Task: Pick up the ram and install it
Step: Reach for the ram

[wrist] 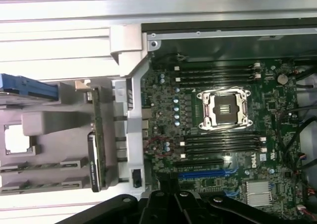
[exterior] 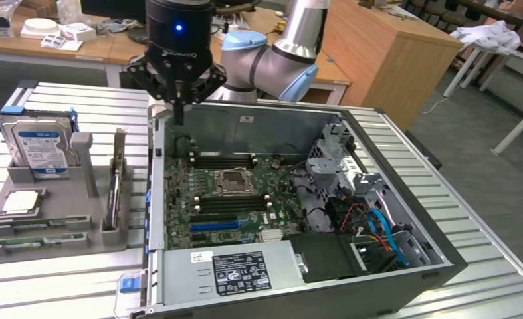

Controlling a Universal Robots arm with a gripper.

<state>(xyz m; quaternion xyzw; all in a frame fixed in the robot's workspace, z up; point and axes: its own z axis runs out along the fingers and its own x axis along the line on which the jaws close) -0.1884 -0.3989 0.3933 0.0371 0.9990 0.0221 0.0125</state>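
Exterior view showed the pincer pressed together and empty over the open case's corner, while the ram stood on edge in the grey holder near the surface's edge. Descending unopened, it could likely knock the thin stick askew.

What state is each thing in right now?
gripper: shut, holding nothing, over the case's edge
ram: on edge in the grey holder, not picked up
hard drive: upright in the holder
case: open, side panel off
memory slots: empty
CPU socket: empty
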